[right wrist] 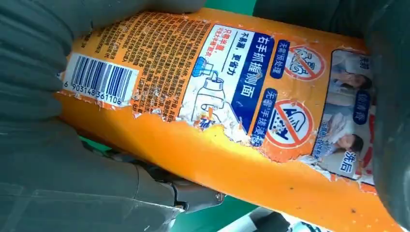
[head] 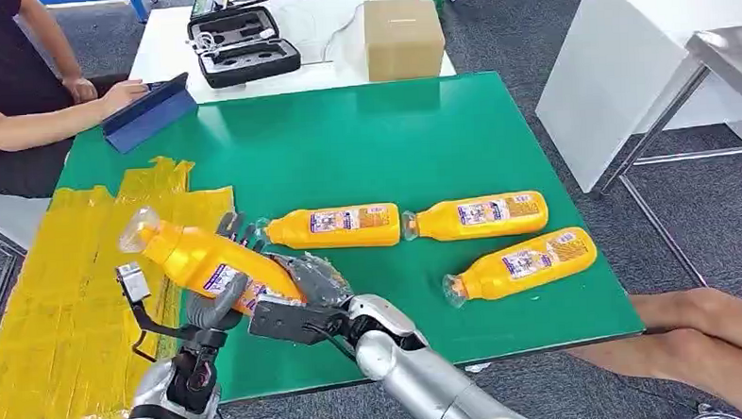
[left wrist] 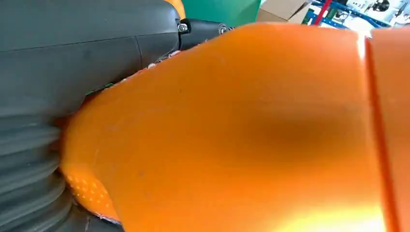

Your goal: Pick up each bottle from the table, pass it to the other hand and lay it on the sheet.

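Right now, both of your hands are on one yellow bottle near the front of the green desk. Your left hand comes up from below and its fingers wrap around the middle of the bottle. Your right hand reaches in from the right and its fingers hold the bottom end of the same bottle. The bottle is up off the desk and tilted, with its clear cap pointing up and to the left, over the edge of the yellow sheet. In your right wrist view you can see the bottle's torn label with a barcode, and grey fingers press on it. Three more yellow bottles lie flat on the desk: one in the middle, one just to its right, and one closer to the front edge. A person's arm rests by a blue tablet at the far left corner. A cardboard box and an open black case sit on the white table behind.
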